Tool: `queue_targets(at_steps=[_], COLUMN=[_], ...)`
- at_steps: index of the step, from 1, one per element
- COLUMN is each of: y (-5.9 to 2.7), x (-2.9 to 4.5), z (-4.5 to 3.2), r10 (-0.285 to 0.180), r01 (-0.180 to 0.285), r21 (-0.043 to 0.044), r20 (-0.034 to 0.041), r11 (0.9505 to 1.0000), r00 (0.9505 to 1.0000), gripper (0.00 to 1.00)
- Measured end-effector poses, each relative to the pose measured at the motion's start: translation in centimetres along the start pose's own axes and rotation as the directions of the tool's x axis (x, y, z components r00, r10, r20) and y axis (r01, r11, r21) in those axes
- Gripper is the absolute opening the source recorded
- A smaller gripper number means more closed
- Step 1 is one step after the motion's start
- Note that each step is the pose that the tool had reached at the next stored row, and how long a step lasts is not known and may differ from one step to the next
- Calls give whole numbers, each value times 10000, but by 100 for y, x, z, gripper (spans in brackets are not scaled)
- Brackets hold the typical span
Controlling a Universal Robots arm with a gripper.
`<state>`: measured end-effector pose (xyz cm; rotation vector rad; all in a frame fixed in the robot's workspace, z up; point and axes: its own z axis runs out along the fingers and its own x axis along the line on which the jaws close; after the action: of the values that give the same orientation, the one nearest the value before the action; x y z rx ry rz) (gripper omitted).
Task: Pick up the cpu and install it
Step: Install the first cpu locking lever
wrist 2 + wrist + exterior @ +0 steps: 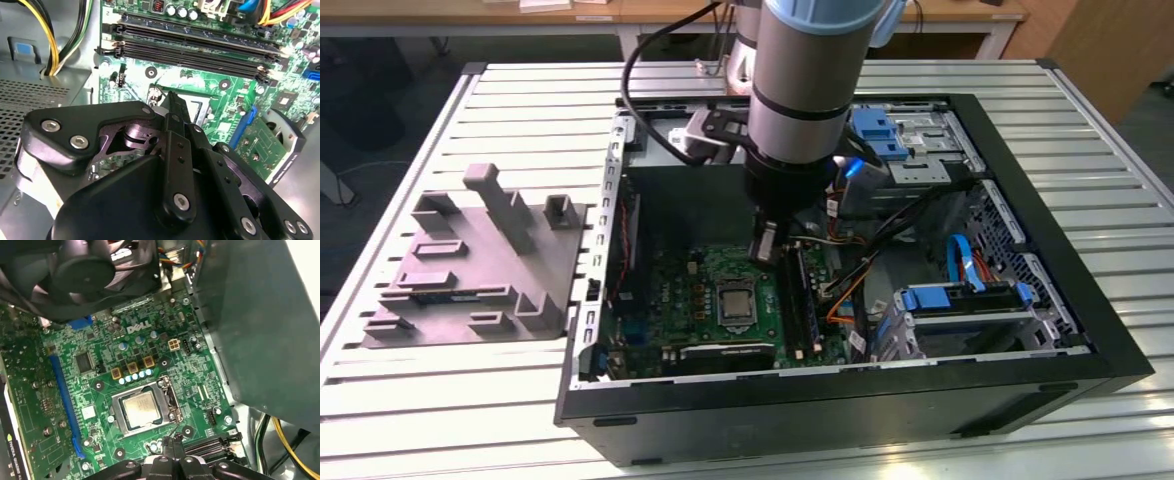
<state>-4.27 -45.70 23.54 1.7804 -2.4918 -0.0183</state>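
Note:
The cpu (141, 409), a small silvery square, lies flat inside the silver-framed socket (116, 415) on the green motherboard (95, 385). In the exterior view, the cpu (735, 303) sits in the middle of the board inside the open computer case. My gripper (767, 248) hangs just behind the socket, above the board. Its black fingertips meet close to the socket's edge, and my gripper (171, 441) is shut with nothing between them. The second wrist view shows my gripper (173, 100) pointing down at the socket (202, 107), whose centre it partly hides.
Long black memory sticks (200, 45) run beside the socket. A black fan (85, 270) and a grey inner case wall (260, 330) flank the board. Yellow cables (50, 40) hang nearby. A grey moulded tray (467, 290) sits on the table at the exterior view's left.

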Motion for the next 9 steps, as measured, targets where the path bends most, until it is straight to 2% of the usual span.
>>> queue_targets(at_steps=[4,9], y=[-2,-2], x=[3,39], z=[6,17], r10=[-569,-848], r01=[569,848], r21=[34,48], r20=[-32,-49], r11=[9984,9964], r00=[9984,9964], gripper=[11,11])
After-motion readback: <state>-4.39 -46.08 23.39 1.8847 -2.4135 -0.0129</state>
